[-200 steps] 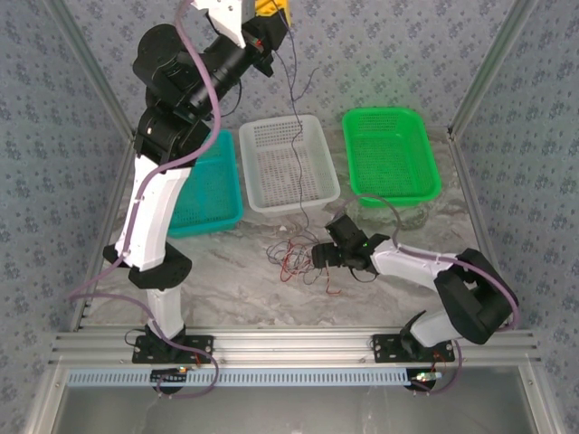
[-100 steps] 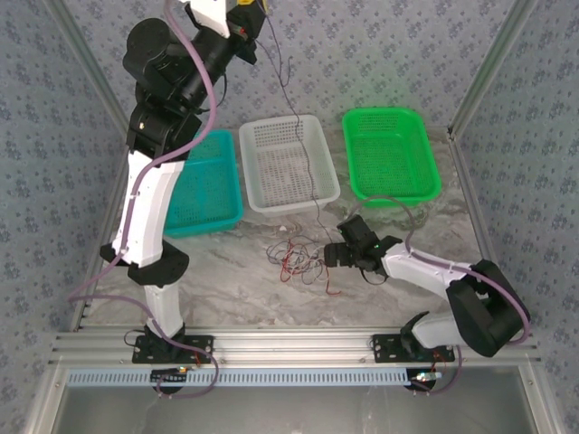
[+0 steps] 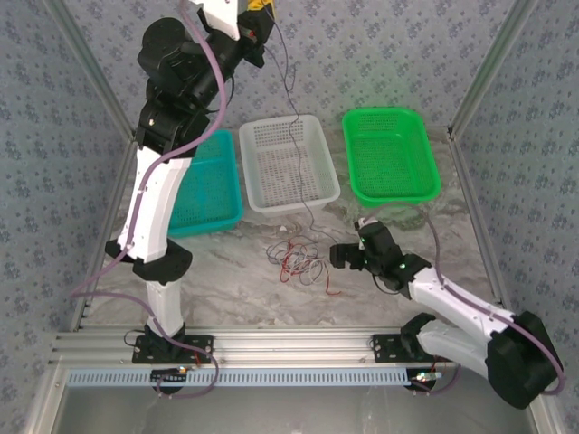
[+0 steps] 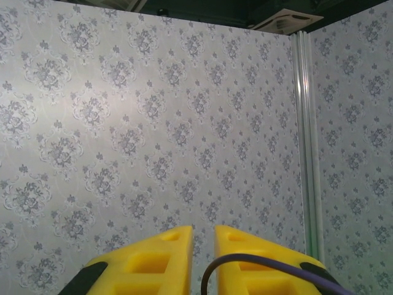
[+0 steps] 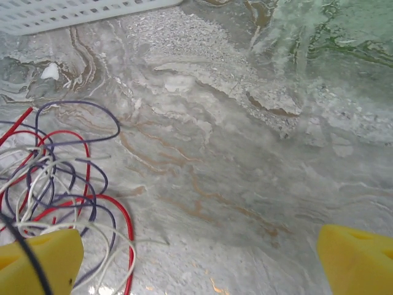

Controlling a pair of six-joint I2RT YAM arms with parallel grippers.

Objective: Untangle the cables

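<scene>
Up at twelve o'clock from above, the left gripper (image 3: 261, 18) pinches one dark cable (image 3: 293, 136) strung past the tangle (image 3: 298, 259), the right gripper (image 3: 340, 256) gapes at its three o'clock, and the teal basket (image 3: 220, 176), white basket (image 3: 267, 172) and green basket (image 3: 389, 149) look empty. Left wrist: fingers (image 4: 153, 261) a slit apart. Right wrist: tangle (image 5: 67, 184) at eight o'clock; next, likely, pin it while the strand lifts free.

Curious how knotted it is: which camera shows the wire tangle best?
Right wrist view: the tangle of wires lies close up, red, purple and whitish loops distinct. Top external view shows it tiny; left wrist view, one purple strand.
</scene>
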